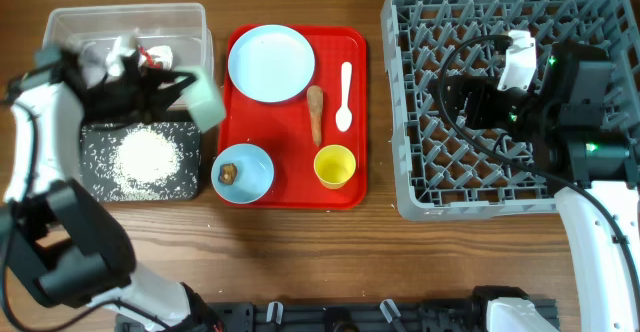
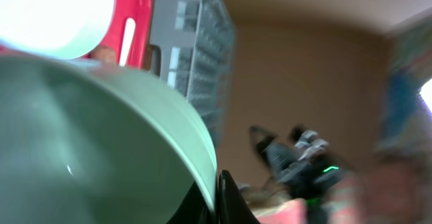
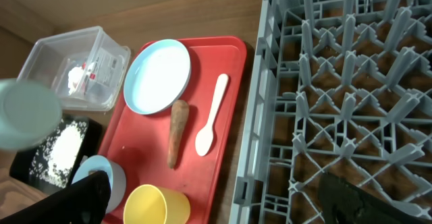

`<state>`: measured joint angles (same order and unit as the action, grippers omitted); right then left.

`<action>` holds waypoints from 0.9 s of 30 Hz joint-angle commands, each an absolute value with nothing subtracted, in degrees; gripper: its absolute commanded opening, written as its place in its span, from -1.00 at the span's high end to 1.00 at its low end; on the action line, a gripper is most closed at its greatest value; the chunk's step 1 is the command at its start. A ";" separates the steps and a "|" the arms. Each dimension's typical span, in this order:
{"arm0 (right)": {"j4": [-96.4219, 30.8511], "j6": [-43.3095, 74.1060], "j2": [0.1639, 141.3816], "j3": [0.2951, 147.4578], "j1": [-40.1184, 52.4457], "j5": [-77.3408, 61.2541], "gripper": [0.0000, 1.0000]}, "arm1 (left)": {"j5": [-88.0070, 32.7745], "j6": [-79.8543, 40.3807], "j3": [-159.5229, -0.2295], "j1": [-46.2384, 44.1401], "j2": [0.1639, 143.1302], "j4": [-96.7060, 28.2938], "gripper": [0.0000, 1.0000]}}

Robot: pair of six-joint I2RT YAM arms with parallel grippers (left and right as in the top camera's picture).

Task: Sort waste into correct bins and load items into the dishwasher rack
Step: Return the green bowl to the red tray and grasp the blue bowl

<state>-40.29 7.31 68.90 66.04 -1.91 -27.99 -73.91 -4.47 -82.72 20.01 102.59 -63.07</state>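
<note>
My left gripper is shut on the rim of a pale blue bowl and holds it in the air between the bins and the red tray. The bowl fills the lower left of the left wrist view. The clear bin holds the white-and-red wrapper. The black bin holds the rice. On the tray lie the plate, carrot, spoon, yellow cup and a second bowl with the brown scrap. My right gripper is open and empty above the grey rack.
The flat red tray lies between the bins and the rack. The rack fills the right side of the table. The held bowl shows blurred in the right wrist view, above the black bin.
</note>
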 commanded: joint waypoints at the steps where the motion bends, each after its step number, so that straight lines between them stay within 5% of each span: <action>1: -40.60 7.66 69.23 67.22 -1.52 -27.05 -0.99 | -53.56 -13.02 -88.62 8.08 99.22 -57.76 0.92; 9: -41.21 7.64 69.23 67.22 -1.52 -27.03 -1.00 | -10.41 -18.94 -88.29 -17.28 101.73 -53.54 0.92; 14: -41.45 7.66 69.23 67.22 -1.50 -27.05 -1.00 | 5.87 -18.94 -87.96 -29.06 108.31 -54.04 0.92; 20: -42.83 7.60 69.23 67.22 -1.52 -27.03 -0.99 | 9.96 -18.94 -87.96 -31.40 114.67 -54.87 0.91; 22: -42.92 7.62 69.23 67.22 -1.52 -27.03 -0.99 | 9.98 -18.94 -87.96 -31.29 115.26 -54.61 0.60; 24: -42.87 7.60 69.23 67.22 -1.52 -27.03 -1.00 | 10.02 -18.94 -88.40 -31.22 114.87 -54.13 0.05; 27: -42.89 7.64 69.23 67.22 -1.52 -27.03 -0.99 | 10.17 -19.20 -90.96 -30.96 113.30 -55.83 -0.24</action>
